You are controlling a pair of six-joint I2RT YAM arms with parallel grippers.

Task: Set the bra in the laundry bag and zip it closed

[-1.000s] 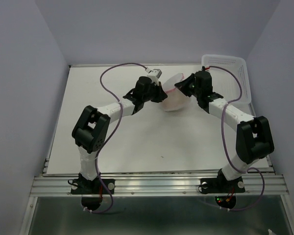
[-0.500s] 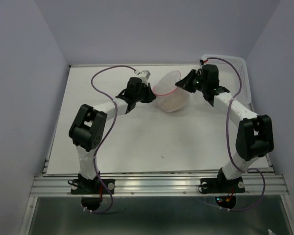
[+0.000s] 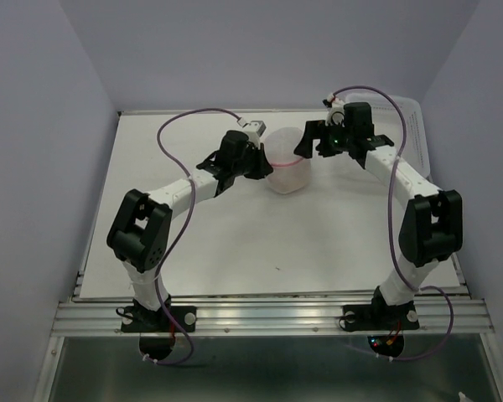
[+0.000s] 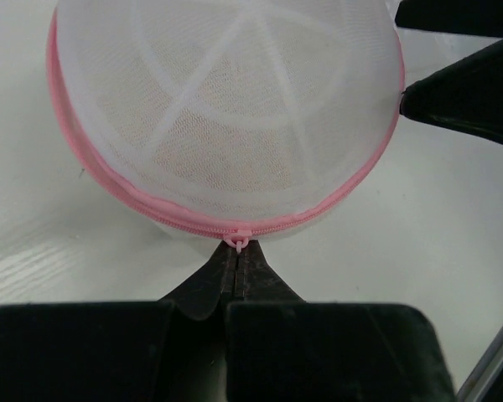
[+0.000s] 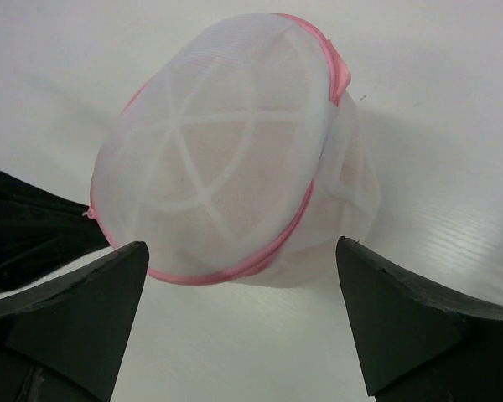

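Since the earlier overhead frame, the pink-rimmed lid of the laundry bag (image 3: pixel 285 161) has been brought down from its tilted, gaping position, and the pouch is now seen as a compact dome on the worktop (image 3: pixel 235 243). The left arm has been stretched further towards the bag, and the right gripper has been turned in place at the bag's right side. At the bag's left side the left gripper (image 4: pixel 237 255) is pressed right up against the pink zipper band, and its jaws are seen together, pinched on the small pink zipper pull (image 4: pixel 237 242). Whether the zipper has been run all the way round cannot be told, since only the near stretch of the band is shown. On the bag's other side the right gripper (image 5: pixel 241 247) is held with its jaws wide apart, one to each side of the pouch, and nothing is clamped between them. And the bra (image 4: pixel 235 163) is inside the bag: peach-beige fabric is made out through the white mesh, behind the pale spokes of the lid, in both wrist views. Well to the right of the bag, at the back of the worktop, a white basket (image 3: pixel 412 113) is partly hidden by the right arm.
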